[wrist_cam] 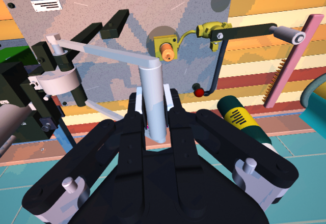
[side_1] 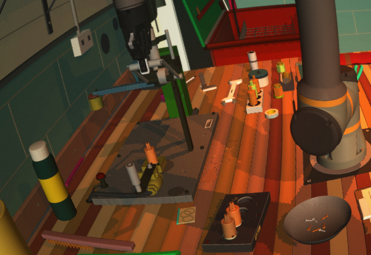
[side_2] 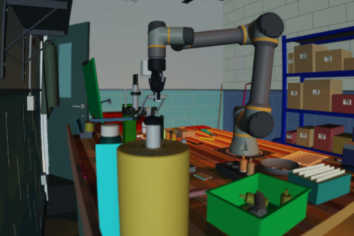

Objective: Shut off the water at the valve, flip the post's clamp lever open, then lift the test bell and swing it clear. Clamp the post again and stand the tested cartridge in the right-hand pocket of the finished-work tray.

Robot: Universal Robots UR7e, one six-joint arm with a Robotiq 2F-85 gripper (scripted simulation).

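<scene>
The test bell hangs high on the post's arm, off to the side of the orange cartridge, which stands uncovered in its yellow seat on the grey base plate. The post's grey clamp lever arches beside it. The valve lever with its grey knob lies beside the seat, near a red button. The black finished-work tray at the near bench edge holds two cartridges on its left, and the right-hand pocket stands open. My gripper is up at the bell, closed around the post's clamp lever.
Behind the plate stand the green post block and a red bin. A green-and-yellow cylinder and a pink brush lie left of the plate, a dark bowl is right of the tray, and my arm's base is beyond it.
</scene>
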